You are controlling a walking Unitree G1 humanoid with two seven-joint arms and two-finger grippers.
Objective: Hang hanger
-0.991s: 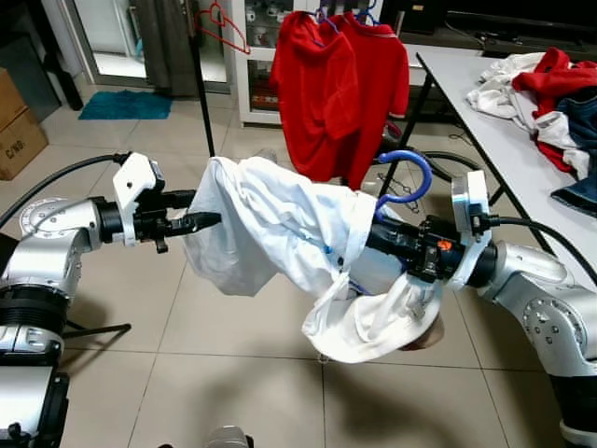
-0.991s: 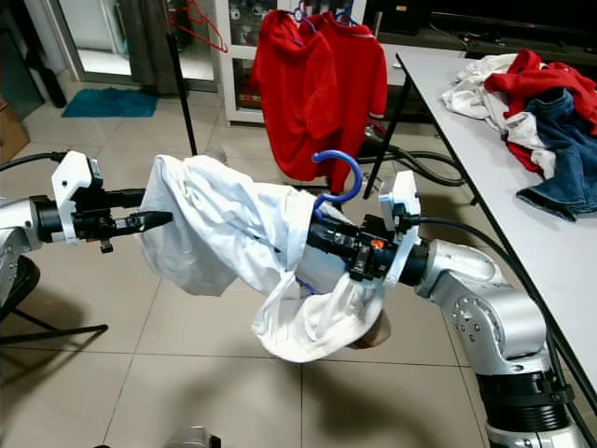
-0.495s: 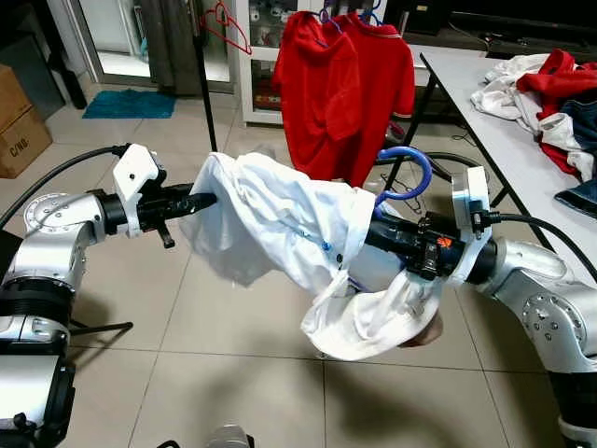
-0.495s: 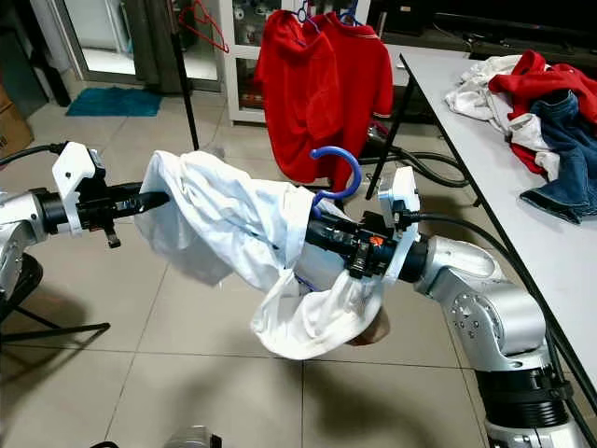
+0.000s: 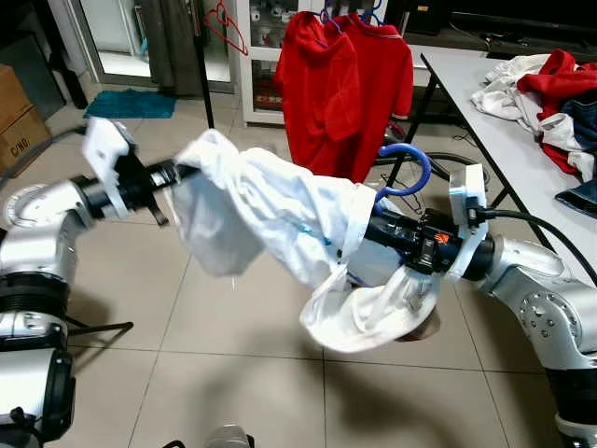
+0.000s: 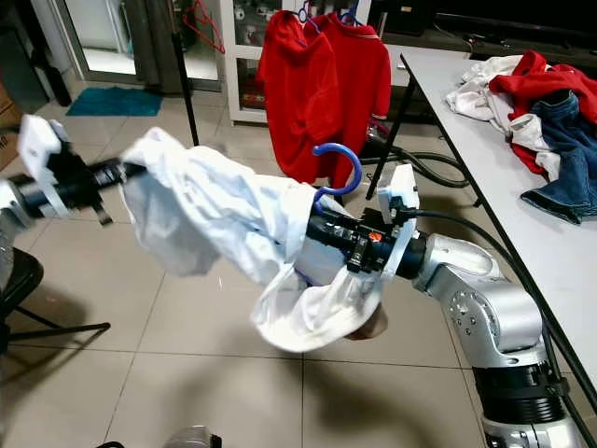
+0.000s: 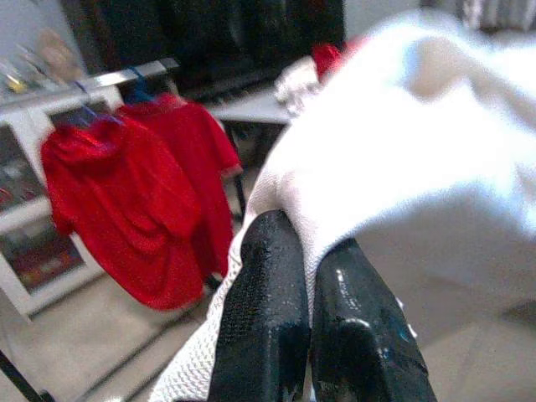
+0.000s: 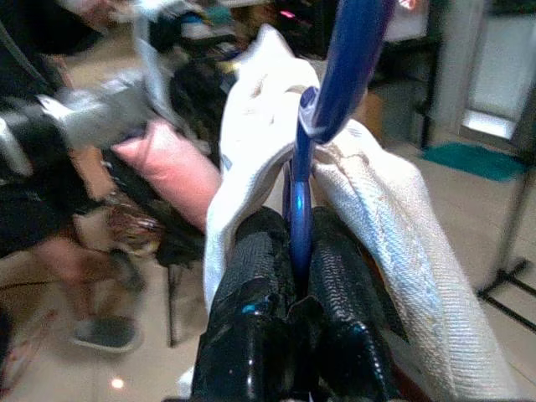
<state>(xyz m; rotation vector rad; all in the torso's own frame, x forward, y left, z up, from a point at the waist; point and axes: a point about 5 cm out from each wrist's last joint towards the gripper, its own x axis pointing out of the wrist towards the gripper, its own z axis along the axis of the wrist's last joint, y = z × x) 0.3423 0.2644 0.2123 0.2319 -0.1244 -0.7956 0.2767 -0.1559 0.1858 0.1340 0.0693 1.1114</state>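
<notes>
Both silver arms were raised in front of the torso, forearms reaching inward toward each other. The left gripper (image 7: 306,322) was held out at the robot's left, its two black fingers pressed together on a fold of the white shirt (image 5: 270,210); the left wrist appeared motion-blurred. The right gripper (image 8: 299,251) pointed toward the robot's left, fingers clamped on the neck of the blue hanger (image 5: 408,168), elbow bent low at right.

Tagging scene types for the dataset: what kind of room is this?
Probably a laundry or clothes-sorting area in a home: red shirts hang on a rack, a heap of clothes lies on a long grey table, and the floor is tiled.
</notes>
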